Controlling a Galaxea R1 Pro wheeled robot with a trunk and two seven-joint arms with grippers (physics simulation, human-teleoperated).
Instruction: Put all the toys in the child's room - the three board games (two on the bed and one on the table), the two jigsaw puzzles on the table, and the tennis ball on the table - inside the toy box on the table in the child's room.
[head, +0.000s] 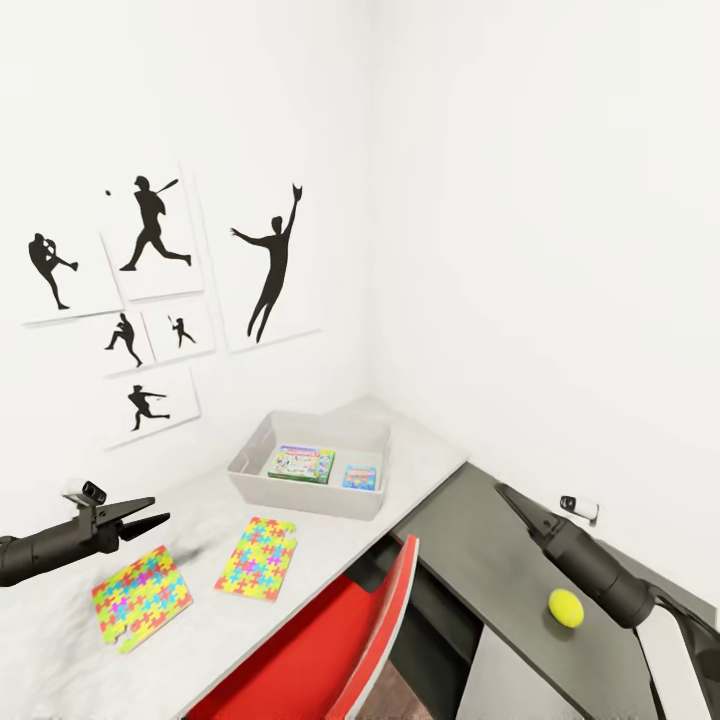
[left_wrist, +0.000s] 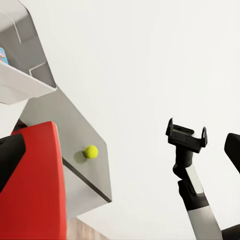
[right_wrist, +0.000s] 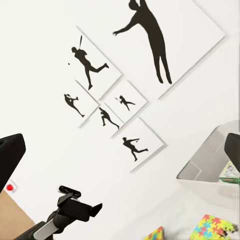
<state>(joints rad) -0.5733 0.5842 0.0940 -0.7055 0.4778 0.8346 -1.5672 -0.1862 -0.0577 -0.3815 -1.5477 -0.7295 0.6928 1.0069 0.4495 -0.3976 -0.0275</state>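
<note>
The toy box (head: 250, 468) stands at the far corner of the table (head: 420, 450). Inside it lie a green-and-white board game (head: 302, 464) and a smaller blue one (head: 361, 476). Two jigsaw puzzles (head: 256, 558) (head: 141, 597) lie flat on the table in front of the box. The tennis ball (head: 565, 607) rests on the darker grey desk section to the right, just beside my right forearm. My left gripper (head: 155, 512) hovers open above the left puzzle, holding nothing. My right gripper (head: 508, 497) is open and empty over the dark section, right of the box. The left wrist view shows the ball (left_wrist: 90, 151) too.
A red chair (head: 330, 640) is pushed up to the table's front edge between my arms. White walls close the corner, with black baseball-player pictures (head: 270, 265) on the left one. The right wrist view takes in the box (right_wrist: 210, 165) and a puzzle (right_wrist: 212, 227).
</note>
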